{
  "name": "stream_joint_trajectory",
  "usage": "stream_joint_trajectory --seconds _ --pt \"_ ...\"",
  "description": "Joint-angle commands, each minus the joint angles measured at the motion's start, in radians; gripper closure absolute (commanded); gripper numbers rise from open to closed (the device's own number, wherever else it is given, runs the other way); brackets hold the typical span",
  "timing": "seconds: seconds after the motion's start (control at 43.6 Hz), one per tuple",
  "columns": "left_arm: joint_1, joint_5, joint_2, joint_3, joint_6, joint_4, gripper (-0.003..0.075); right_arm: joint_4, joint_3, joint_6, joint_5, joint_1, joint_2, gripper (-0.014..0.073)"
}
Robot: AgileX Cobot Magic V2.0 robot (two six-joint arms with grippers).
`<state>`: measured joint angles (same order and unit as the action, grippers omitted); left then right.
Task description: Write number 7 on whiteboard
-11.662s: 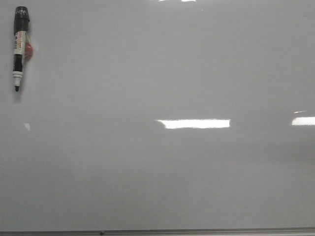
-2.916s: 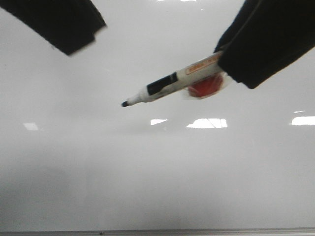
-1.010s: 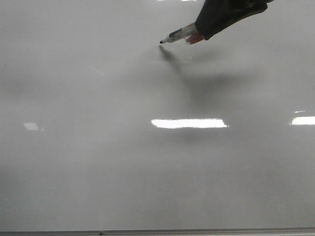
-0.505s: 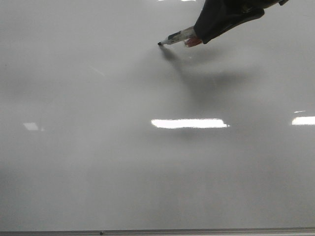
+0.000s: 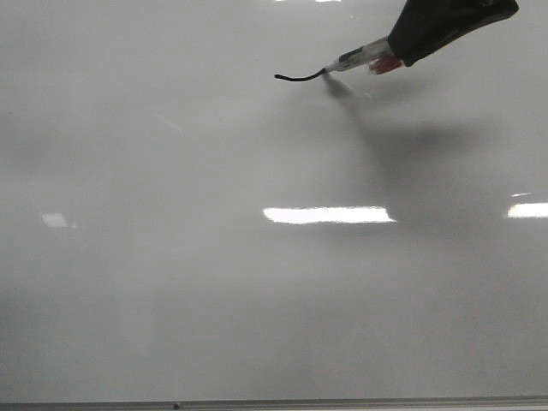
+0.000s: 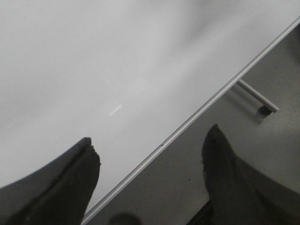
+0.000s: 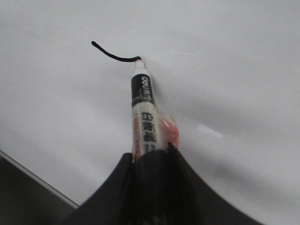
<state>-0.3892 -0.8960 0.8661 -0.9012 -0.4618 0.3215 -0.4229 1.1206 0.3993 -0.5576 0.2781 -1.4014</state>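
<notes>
Upper right of your front view: your right claw (image 5: pixel 409 53) pinches a white-and-black marker (image 5: pixel 360 61), tip touching the glossy pale whiteboard (image 5: pixel 257 282) at a short wavy black stroke (image 5: pixel 300 78). Your left claw (image 6: pixel 150 183) hangs spread.

Grey floor (image 6: pixel 262 154) w/ metal leg (image 6: pixel 255 96).

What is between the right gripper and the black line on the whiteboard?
Only the marker: the right gripper holds its body, and its tip touches the end of the black line on the whiteboard. The right wrist view shows this best.
</notes>
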Motion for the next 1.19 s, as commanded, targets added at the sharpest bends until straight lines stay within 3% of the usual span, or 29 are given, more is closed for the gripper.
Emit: stream_joint_trajectory --seconds 0.0,0.344,0.551,0.735,0.918,1.079,1.171 --pt "0.002 0.063 -0.007 -0.027 0.009 0.027 0.0260 0.011 0.024 -0.002 0.042 -0.007 0.016 0.0658" --pt "0.002 0.063 -0.007 -0.027 0.009 0.027 0.0260 0.011 -0.093 0.050 -0.003 0.059 -0.078 0.0658" --pt "0.002 0.061 -0.007 -0.027 -0.001 0.031 0.0260 -0.008 -0.092 0.060 -0.020 0.082 0.024 0.0660" --pt "-0.016 0.025 0.000 -0.027 -0.165 0.151 0.0258 -0.008 -0.109 0.190 -0.175 0.154 0.162 0.0660" --pt "-0.136 -0.058 0.056 -0.053 -0.313 0.215 0.0253 -0.008 -0.125 0.384 -0.405 0.232 0.285 0.0660" --pt "-0.284 -0.060 0.149 -0.115 -0.337 0.215 0.0140 -0.008 -0.125 0.402 -0.540 0.260 0.332 0.0660" --pt "-0.361 -0.051 0.212 -0.156 -0.338 0.215 0.0119 -0.008 -0.125 0.402 -0.558 0.260 0.346 0.0660"
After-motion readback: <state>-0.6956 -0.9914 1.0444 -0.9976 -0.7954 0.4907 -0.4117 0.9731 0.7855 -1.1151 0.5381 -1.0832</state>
